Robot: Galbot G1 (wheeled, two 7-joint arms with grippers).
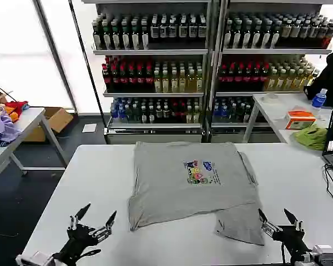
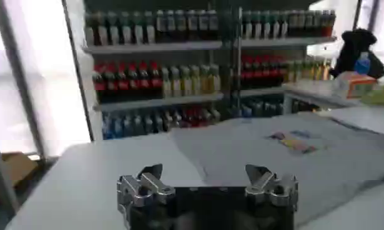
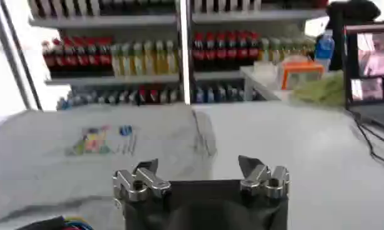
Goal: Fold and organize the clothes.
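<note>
T-shirt [image 1: 191, 185] flat on table [image 1: 72, 194], ahead of and between 2 grippers, spread for folding | left gripper [image 1: 94, 219] released, empty, short of near-left hem | right gripper [image 1: 277, 217] released, empty, beside near-right sleeve

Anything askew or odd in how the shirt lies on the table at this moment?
The grey T-shirt lies flat with its print up, but lopsided: the flap of fabric at its near right corner juts past the hem, close to the open right gripper. The open left gripper hovers apart from it. Nothing looks spilled or damaged.
</note>
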